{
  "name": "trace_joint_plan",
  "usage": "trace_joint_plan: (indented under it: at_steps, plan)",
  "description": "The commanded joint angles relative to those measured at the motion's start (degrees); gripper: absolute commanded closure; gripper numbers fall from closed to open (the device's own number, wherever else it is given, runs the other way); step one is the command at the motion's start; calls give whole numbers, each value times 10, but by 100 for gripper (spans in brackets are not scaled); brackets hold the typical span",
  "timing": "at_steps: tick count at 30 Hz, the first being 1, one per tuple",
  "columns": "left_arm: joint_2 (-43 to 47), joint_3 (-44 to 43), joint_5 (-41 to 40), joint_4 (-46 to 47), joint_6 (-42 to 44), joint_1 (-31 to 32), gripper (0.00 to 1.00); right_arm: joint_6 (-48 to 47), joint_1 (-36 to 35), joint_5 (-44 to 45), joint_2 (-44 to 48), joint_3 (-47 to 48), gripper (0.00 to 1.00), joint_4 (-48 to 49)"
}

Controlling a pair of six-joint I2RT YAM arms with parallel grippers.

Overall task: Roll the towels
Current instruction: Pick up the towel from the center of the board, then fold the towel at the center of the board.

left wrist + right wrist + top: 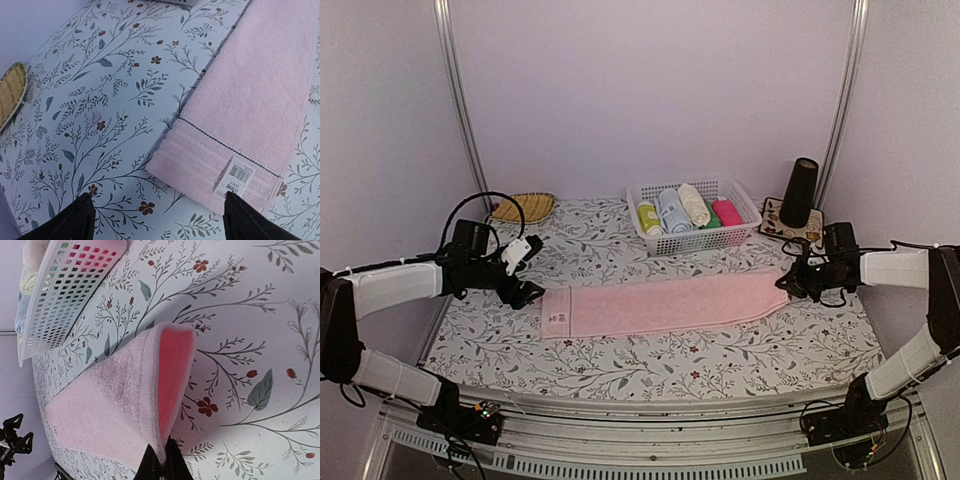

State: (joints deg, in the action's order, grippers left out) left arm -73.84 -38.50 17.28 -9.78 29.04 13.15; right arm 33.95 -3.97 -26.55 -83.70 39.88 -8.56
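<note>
You've got the towel (660, 305) lying flat across the middle of the frame. The left gripper (526, 273) is just off its left end and the right gripper (786, 283) is on its right corner. Basket (700, 240) sits above it, centre-right, with rolls (682, 210) inside. Dish (523, 207) is upper left, and the cone (801, 192) is on a mat (770, 215) upper right.

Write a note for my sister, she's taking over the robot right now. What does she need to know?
The left tool is open and empty, beside the labelled end of the pink towel.
The right tool is shut on the towel's other end, lifting that corner off the table.
Done: the cream towel sits rolled in the basket.
Left to do: the pink towel lies long and flat, not rolled yet, so roll it.
</note>
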Motion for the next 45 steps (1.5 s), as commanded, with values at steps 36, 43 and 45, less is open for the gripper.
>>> trace_joint_plan:
  at_steps: [36, 43, 45]
  plan:
    - [-1, -11, -12, -12, -9, 2, 9, 1, -362, 78, -262, 456, 98, -250]
    - [-1, -11, -17, -11, -12, -4, 4, 1, -387, 69, -332, 532, 98, -258]
    - [0, -10, -15, -10, -13, -6, 4, 2, -390, 67, -345, 548, 98, -258]
